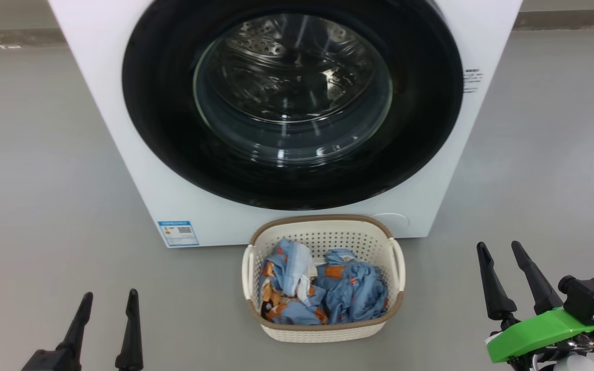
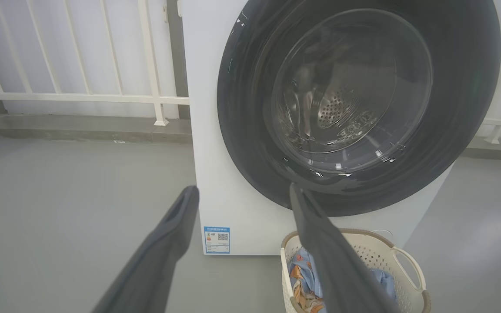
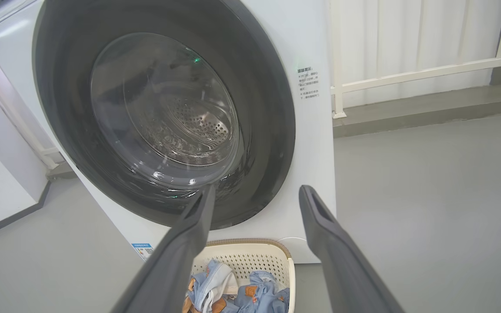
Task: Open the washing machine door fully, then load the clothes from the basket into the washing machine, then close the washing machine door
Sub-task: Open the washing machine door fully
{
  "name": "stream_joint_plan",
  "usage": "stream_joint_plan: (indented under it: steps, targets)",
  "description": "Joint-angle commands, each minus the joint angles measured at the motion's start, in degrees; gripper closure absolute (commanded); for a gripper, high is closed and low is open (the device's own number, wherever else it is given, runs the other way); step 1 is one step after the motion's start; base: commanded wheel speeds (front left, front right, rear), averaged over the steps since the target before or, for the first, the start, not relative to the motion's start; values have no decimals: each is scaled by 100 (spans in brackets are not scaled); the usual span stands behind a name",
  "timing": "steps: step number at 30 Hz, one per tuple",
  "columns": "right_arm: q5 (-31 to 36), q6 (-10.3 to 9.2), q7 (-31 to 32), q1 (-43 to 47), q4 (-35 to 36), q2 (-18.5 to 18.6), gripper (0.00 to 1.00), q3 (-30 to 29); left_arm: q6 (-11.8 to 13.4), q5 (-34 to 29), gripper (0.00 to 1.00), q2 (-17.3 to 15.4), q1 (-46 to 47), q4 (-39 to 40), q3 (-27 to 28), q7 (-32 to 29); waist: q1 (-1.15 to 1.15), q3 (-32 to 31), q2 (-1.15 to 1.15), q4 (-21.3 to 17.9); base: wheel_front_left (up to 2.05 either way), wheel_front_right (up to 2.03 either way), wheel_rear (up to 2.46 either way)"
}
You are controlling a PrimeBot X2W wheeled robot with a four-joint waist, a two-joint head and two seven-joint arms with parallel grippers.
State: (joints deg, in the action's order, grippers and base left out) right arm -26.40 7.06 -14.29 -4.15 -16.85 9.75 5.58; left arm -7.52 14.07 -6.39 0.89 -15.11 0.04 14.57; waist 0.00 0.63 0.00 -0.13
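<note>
The white washing machine [image 1: 121, 103] stands straight ahead, its round black-rimmed door [image 1: 292, 190] shut flat against the front, steel drum visible through the glass. On the floor before it sits the cream basket [image 1: 328, 226] holding the light blue clothes [image 1: 323, 291] with orange prints. My left gripper [image 1: 110, 303] hangs open at the lower left, empty, well left of the basket. My right gripper [image 1: 498, 248] is open at the lower right, empty, right of the basket. Both wrist views face the door [image 2: 242, 130] [image 3: 272, 130] with the basket [image 2: 381, 248] [image 3: 250, 252] below.
Grey floor [image 1: 44, 206] stretches on both sides of the machine. A white railing [image 2: 81, 98] [image 3: 429, 71] on a low grey kerb runs behind it. A blue label sticker [image 1: 177, 233] sits at the machine's lower left corner.
</note>
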Motion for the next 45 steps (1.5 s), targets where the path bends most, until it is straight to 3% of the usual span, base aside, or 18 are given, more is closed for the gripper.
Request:
stream_joint_plan:
  steps: [1, 25, 45]
  targets:
    - [77, 43, -71, -68, 159, 98, 0, 113, 3, -42, 0, -85, 195, 86, 181, 43, 0, 12, 0, -4, 123, 123, -246]
    - [88, 43, -71, -92, 189, 101, 0, 90, 3, 199, 0, -39, 245, 188, 214, 43, 0, 82, 0, 11, 116, 116, -232]
    - [55, 43, -71, -154, 135, 117, 0, 139, 3, 257, 0, -34, 240, 117, 116, 43, 0, 73, 0, 91, 18, 18, -35]
